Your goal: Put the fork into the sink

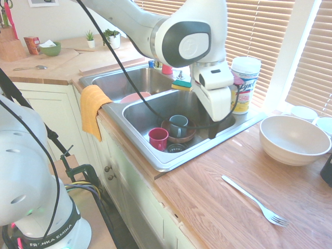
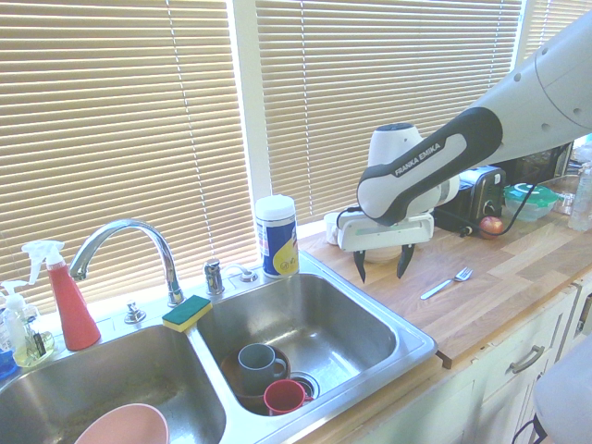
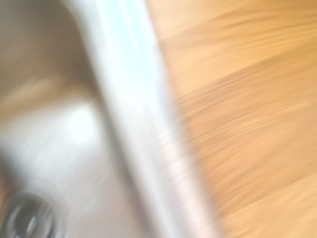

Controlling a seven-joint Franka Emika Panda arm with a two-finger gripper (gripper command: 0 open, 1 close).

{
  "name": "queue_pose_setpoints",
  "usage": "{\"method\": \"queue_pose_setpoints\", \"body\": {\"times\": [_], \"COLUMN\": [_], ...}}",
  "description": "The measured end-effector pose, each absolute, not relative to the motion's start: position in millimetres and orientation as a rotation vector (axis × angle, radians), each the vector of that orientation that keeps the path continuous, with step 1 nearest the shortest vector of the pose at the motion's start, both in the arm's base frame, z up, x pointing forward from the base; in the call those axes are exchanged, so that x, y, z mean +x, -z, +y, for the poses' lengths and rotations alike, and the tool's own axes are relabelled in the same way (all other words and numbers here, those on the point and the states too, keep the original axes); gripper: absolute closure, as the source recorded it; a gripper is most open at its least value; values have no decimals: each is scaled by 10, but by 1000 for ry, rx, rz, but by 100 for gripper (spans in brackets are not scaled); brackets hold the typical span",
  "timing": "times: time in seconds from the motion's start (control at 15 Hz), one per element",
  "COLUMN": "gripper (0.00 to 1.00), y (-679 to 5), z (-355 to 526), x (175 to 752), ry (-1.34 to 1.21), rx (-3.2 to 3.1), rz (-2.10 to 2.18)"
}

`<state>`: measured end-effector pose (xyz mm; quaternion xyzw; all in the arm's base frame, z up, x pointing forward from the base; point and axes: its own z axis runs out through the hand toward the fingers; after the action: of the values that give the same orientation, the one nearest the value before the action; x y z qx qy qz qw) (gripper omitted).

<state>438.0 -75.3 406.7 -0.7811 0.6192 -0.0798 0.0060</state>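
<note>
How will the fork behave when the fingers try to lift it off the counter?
The fork looks all metal, so probably stiff and slippery. It lies flat on the wooden counter, so it may slide rather than lift. Thin handle: likely light.

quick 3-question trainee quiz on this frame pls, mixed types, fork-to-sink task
1. True or false: the gripper is shut on the fork.
2. Multiple choice. The fork lies: A) in the sink basin; B) on the wooden counter, in front of the cream bowl; C) inside the cream bowl.
3. Fill in: in the basin with the drain, the grey mug sits in a brown dish and the ___ cup stands beside it.

Key:
1. False. The fingers are open and empty, hanging over the sink's edge next to the counter.
2. B.
3. red.
</note>
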Motion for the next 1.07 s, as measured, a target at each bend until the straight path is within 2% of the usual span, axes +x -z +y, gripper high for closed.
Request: {"method": "queue_pose_setpoints", "body": {"times": [0.4,0.93,1.0,1.07], "gripper": [0,0,100,100], "y": [-3908,-3344,-3317,-3293], "z": [-1971,-2257,-2273,-2285], "x": [4118,3922,3922,3923], "ry": [304,274,275,274], "rx": [-1984,-1736,-1730,-1728], "rz": [2344,2549,2552,2554]}}
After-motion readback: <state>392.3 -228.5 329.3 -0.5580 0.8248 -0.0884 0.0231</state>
